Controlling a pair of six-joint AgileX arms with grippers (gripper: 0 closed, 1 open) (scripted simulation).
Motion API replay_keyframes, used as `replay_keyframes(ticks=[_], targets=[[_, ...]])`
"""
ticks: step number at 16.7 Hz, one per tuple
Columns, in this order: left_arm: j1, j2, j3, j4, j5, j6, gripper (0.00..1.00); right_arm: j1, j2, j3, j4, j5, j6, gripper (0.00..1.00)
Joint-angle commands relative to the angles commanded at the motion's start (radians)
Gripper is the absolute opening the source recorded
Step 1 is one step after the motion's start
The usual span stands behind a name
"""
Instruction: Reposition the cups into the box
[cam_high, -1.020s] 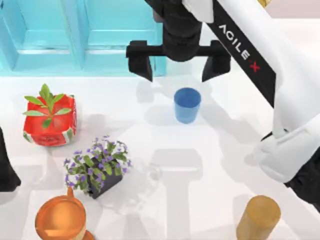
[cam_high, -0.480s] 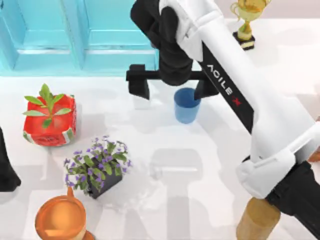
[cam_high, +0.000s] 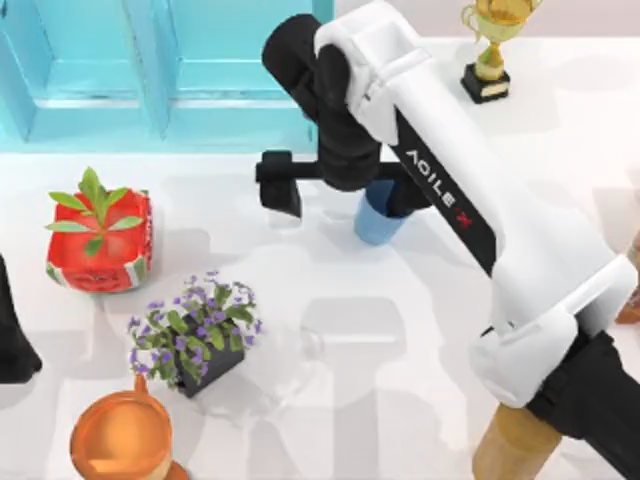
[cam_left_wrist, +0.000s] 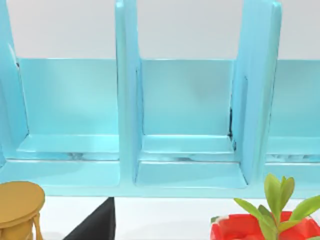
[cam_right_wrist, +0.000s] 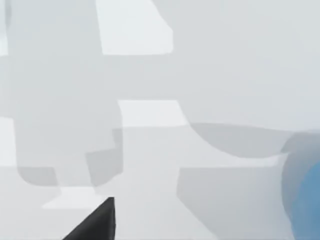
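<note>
My right arm reaches from the near right corner diagonally toward the far middle, its white forearm ending in a black wrist bent downward. The right end effector (cam_high: 345, 192) hangs below it with its fingers spread wide apart, one finger (cam_high: 283, 190) plainly seen at the left. My left arm is parked at the near left edge.

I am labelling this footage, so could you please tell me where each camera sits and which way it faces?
Top view: above the table, looking down; my right arm reaches over the blue cup, right gripper open around it.
Left wrist view: on my parked left arm, facing the box; one dark fingertip shows.
Right wrist view: looking at the tabletop; the blue cup sits at the edge.
Shared: top and left wrist views both show the box and red planter.
</note>
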Motion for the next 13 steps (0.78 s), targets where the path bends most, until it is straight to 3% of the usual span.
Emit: replay_keyframes(ticks=[13], targets=[[0.000, 0.000, 0.000, 0.000, 0.000, 0.000, 1.00, 0.000, 0.000, 0.000, 0.000, 0.000, 0.000, 0.02]])
